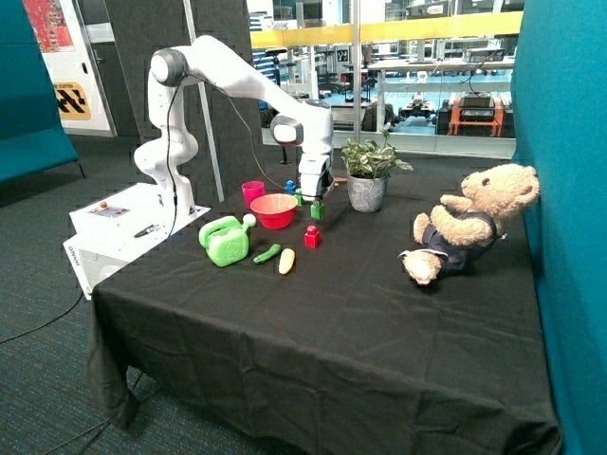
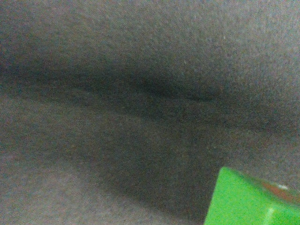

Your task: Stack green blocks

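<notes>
One green block [image 1: 317,210] is directly under my gripper [image 1: 316,197], at the black cloth between the red bowl [image 1: 273,210] and the plant pot [image 1: 366,192]. I cannot tell whether it is held or resting on the cloth. In the wrist view a corner of this green block [image 2: 253,200] shows against the dark cloth at close range. A second green block [image 1: 299,198] sits just behind the bowl's far rim, next to a blue brick [image 1: 289,187]. The two green blocks are apart, not stacked.
A red brick [image 1: 311,236] stands in front of the gripper. A light-green watering can [image 1: 225,241], a green toy vegetable [image 1: 267,254], a yellow one [image 1: 286,262] and a pink cup [image 1: 252,193] lie near the bowl. A teddy bear [image 1: 468,223] sits near the teal wall.
</notes>
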Robot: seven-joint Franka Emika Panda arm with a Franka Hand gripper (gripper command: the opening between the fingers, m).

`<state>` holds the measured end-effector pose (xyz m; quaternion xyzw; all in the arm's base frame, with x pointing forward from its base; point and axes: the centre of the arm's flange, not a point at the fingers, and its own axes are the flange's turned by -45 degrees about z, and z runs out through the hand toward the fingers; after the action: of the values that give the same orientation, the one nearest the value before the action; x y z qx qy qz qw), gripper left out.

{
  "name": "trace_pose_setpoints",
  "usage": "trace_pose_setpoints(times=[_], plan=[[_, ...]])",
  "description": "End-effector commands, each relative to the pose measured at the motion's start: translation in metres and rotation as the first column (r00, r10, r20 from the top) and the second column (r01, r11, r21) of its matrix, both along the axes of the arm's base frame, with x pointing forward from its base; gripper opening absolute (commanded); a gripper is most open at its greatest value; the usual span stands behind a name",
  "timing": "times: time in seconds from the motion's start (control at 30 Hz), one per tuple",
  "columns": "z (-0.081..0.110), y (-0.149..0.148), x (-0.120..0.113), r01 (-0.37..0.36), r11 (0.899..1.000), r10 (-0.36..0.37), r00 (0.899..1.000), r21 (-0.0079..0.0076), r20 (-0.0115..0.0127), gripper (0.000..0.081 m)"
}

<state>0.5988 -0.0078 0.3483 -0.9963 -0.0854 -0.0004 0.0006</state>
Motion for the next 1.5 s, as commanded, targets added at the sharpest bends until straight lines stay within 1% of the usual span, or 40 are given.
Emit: trace_pose_setpoints(times=[0.0,0.17,0.2,0.23,0.3,0.37,0.7,0.87,1.17,1.4,1.47], plan=[[0.027,0.005,-0.002,-0.032,0.999,0.032,0.999,-0.0012,-0.0007,0.0000],[0.034,0.007,-0.010,-0.051,0.999,0.051,0.999,-0.0012,-0.0007,0.0000],[0.035,0.008,-0.012,-0.058,0.998,0.058,0.998,-0.0012,-0.0007,0.0000],[0.036,0.010,-0.015,-0.081,0.997,0.081,0.997,-0.0012,-0.0007,0.0000],[0.036,0.013,-0.020,-0.092,0.996,0.092,0.996,-0.0012,-0.0007,0.0000],[0.036,0.016,-0.025,-0.086,0.996,0.086,0.996,-0.0012,-0.0007,0.0000],[0.039,0.028,-0.040,-0.107,0.994,0.107,0.994,-0.0012,-0.0007,0.0000],[0.041,0.039,-0.047,-0.140,0.990,0.140,0.990,-0.0012,-0.0007,0.0000],[0.045,0.060,-0.059,-0.179,0.984,0.179,0.984,-0.0012,-0.0007,0.0000],[0.044,0.072,-0.067,-0.192,0.981,0.192,0.981,-0.0012,-0.0007,0.0000],[0.042,0.077,-0.071,-0.204,0.979,0.204,0.979,-0.0012,-0.0007,0.0000]])
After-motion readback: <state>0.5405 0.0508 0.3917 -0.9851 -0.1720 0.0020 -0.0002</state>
